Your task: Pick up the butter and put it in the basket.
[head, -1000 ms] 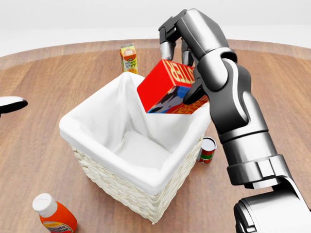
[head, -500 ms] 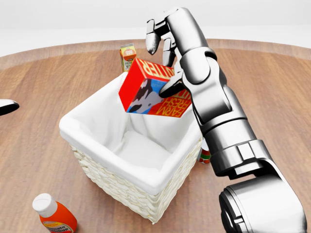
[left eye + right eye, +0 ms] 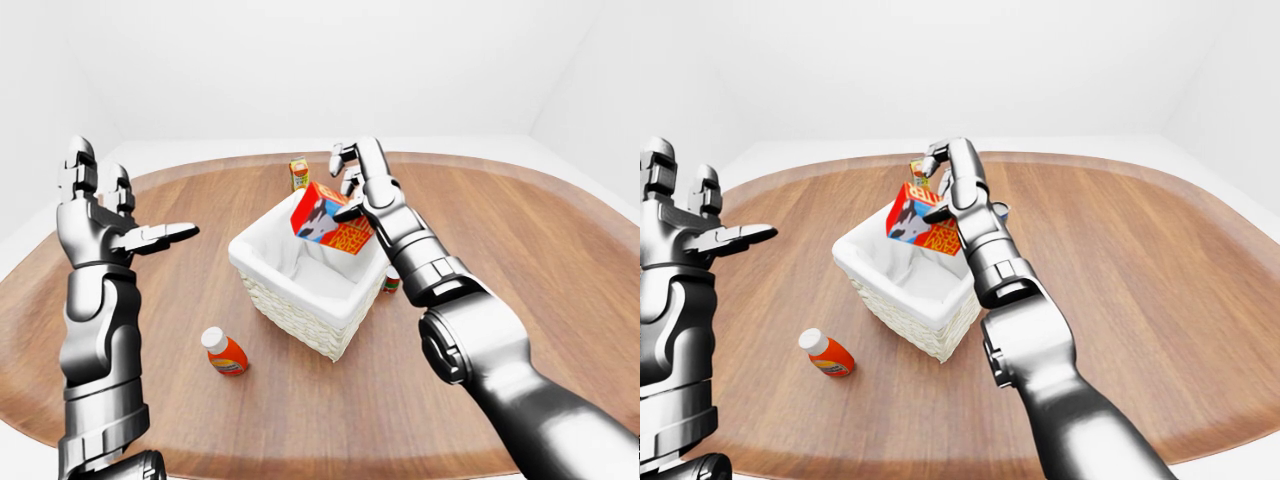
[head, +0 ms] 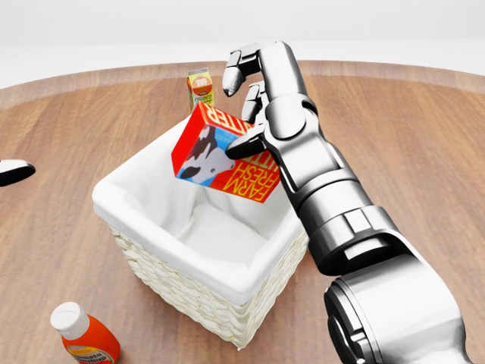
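The butter (image 4: 223, 158) is a red box with a cow picture. It hangs tilted just above the far side of the white-lined wicker basket (image 4: 182, 296). My right hand (image 4: 236, 110) is shut on it: the thumb presses its lettered face and a finger sits behind its top edge, while the other finger arches above. The basket's inside shows only white lining. My left hand (image 3: 130, 205) is raised well to the left of the basket, fingers spread and open, holding nothing. Only its tip (image 4: 11, 171) enters the head view.
An orange juice carton (image 4: 201, 89) stands beyond the basket. A ketchup bottle (image 4: 87, 337) lies at the basket's lower left. A small can (image 3: 392, 283) stands right of the basket, hidden by my forearm in the head view. The round wooden table (image 3: 520, 260) extends wide to the right.
My right hand has carried the butter leftward and a little lower, from the basket's right rim to over its opening. The box has turned its cow face toward me. The left hand drifted slightly left.
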